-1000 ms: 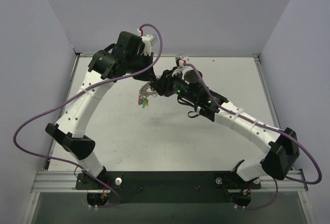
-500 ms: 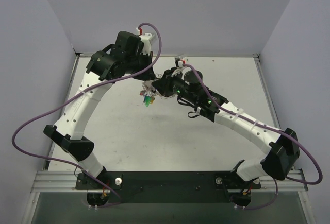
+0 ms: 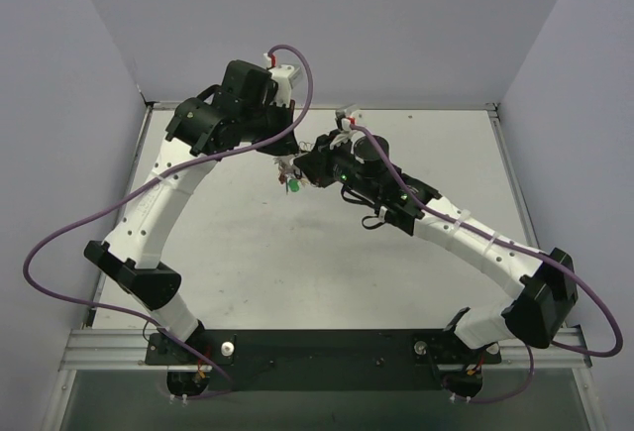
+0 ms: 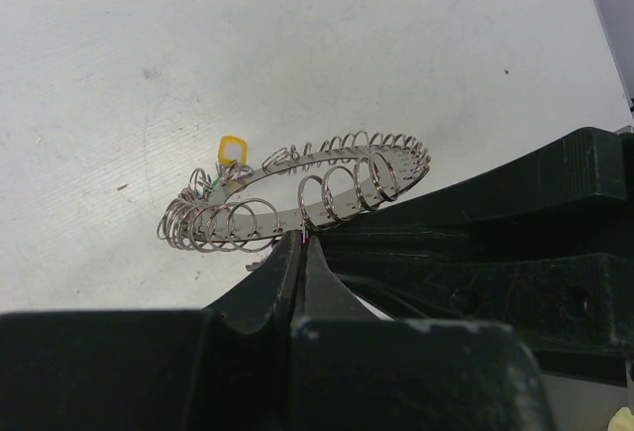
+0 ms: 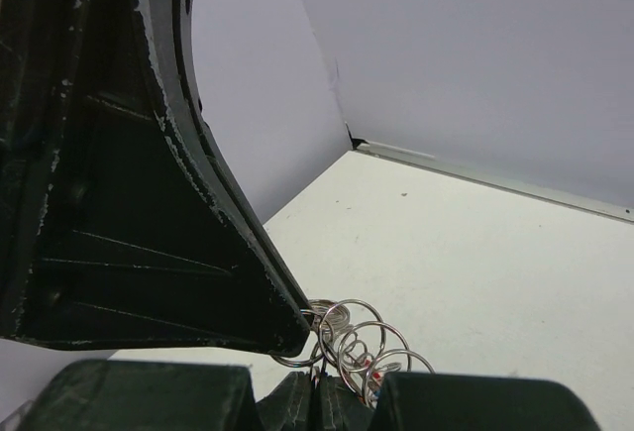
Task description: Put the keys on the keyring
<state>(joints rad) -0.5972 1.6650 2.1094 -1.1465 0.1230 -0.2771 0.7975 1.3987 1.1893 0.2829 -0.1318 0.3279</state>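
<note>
Hanging clear of the desk (image 4: 396, 35) near its far middle, the keyring (image 4: 287, 217) is sitting tilted between the 2 hands, its flat silvery band carrying a crowd of small wire loops (image 4: 337, 188) that are standing up all around the rim. Keys (image 4: 232, 149) are dangling on the ring's far side: 1 yellow plastic head is showing plainly in the left wrist view, with a trace of green beside it, and the top view is showing a green speck under the ring. The left hand (image 4: 302, 248) is pinching the near edge of the band, its 2 fingers pressed fully together on the metal. The right hand (image 5: 317, 391) is coming in from the other side with its fingers closed tight, and several loops with a speck of red among them are sitting right at its tips; whether it is actually gripping 1 of them cannot be told. Seen from above, both arms are arching inward and meeting over the ring.
</note>
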